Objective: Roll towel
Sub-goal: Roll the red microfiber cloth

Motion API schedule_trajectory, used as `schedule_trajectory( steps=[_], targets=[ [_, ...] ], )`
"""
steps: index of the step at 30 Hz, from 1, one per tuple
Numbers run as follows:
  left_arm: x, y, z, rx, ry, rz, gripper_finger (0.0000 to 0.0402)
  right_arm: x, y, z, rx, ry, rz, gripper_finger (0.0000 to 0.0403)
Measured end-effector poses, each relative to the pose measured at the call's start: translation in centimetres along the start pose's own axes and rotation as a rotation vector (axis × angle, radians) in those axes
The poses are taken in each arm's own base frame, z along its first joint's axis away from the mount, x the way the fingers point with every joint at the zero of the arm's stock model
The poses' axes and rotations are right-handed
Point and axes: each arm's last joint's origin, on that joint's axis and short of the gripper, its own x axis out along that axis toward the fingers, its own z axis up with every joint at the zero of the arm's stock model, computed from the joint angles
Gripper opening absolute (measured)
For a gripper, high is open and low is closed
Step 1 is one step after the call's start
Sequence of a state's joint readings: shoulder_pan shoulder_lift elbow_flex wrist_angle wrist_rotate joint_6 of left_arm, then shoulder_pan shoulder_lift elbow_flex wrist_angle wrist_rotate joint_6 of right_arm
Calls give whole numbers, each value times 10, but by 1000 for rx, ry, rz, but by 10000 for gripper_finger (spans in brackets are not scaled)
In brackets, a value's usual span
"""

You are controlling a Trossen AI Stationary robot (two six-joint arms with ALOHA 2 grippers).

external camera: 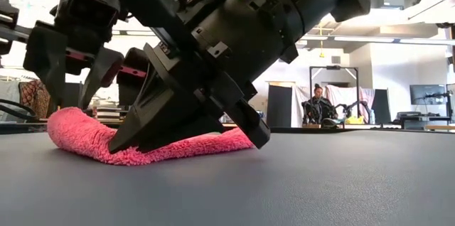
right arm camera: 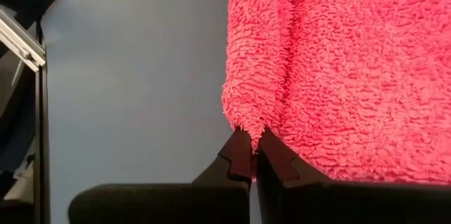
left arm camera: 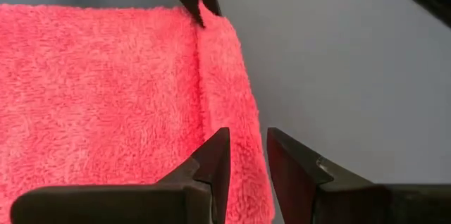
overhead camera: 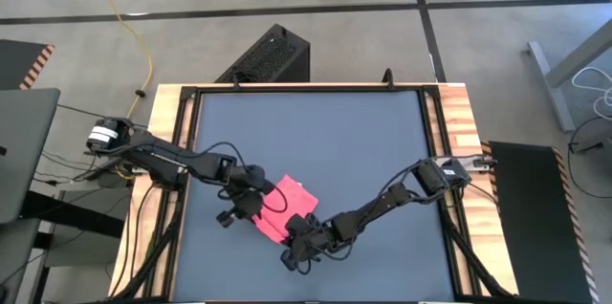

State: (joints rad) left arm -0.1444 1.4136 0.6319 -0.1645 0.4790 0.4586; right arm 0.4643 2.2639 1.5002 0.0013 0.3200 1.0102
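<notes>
Pinching towel [right arm camera: 338,69] edge: right gripper [right arm camera: 254,150]; left gripper [left arm camera: 246,160] straddling edge.

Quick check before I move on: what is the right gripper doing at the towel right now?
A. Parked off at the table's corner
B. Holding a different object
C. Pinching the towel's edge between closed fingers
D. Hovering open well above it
C. In the right wrist view the right gripper has its fingertips together on the fringe of the towel; the high view shows it at the towel's near edge, with the left gripper at the other side.
</notes>
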Motion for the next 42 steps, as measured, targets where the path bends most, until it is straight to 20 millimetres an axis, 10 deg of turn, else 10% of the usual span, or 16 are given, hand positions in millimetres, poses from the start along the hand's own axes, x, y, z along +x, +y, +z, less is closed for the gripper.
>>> schedule_trajectory(
  steps=[21,34,42],
  targets=[
    [16,-21,-21,74,130,103,154,0,2,-1,40,-23,7,19],
    [16,-17,-26,-49,96,185,11,0,3,-1,69,-27,12,21],
    [9,-10,-33,-262,42,16,2,-2,6,-5,169,-28,21,22]
  ],
)
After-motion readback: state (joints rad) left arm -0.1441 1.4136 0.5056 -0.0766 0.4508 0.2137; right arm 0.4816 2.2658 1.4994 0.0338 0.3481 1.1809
